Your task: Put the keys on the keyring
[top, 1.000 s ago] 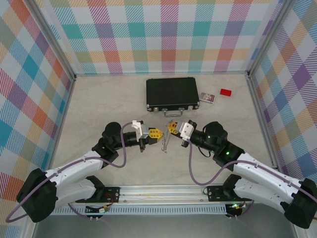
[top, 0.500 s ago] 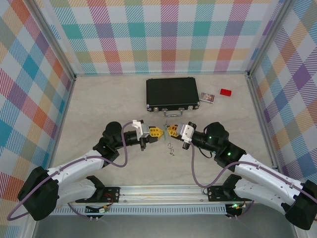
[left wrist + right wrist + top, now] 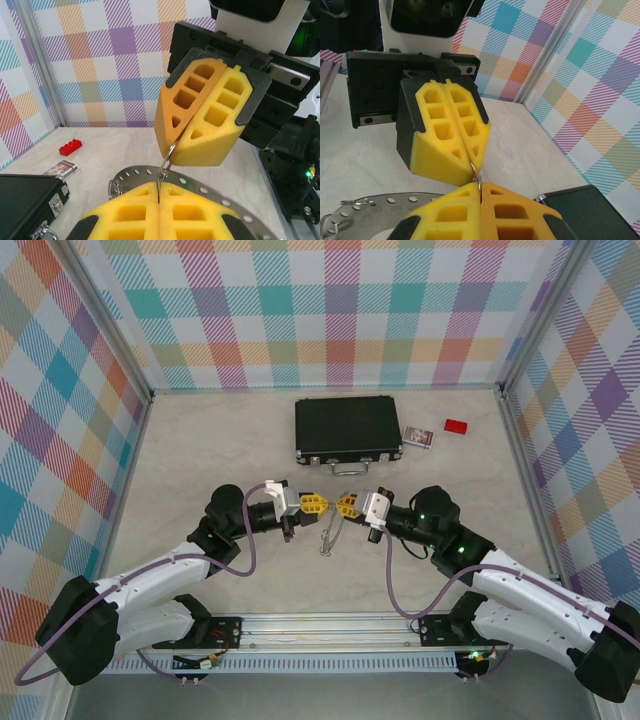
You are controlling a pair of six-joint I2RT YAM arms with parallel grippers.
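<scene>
Grip status: left gripper (image 3: 313, 504) and right gripper (image 3: 348, 504) meet nose to nose at centre frame of the overhead view, both fully closed. Each pinches the keyring (image 3: 166, 161) at the very tips of its yellow foam pads (image 3: 200, 120). In the left wrist view a short arc of thin wire bridges the gap between the two sets of tips. Overhead, the rest of the ring hangs edge-on below and between them, above the table (image 3: 200, 460). A small dangling bit (image 3: 323, 549) sits at its low end, too small to identify.

Risks, as judged:
- Hold looks shallow. Thin wire in soft foam tips could pivot or slip if either arm pulls or twists, and the ring would drop to the table.
- Tips almost touching. Inward drift would butt the pads together and lever the wire loose.
- Arms parting out of step: one grip could strip the ring from the other, or bend it.
- A swinging ring might shed whatever hangs from it.

Black case (image 3: 347, 427) and red block (image 3: 456, 425) lie well apart in the upper frame, so obstruction is unlikely.
</scene>
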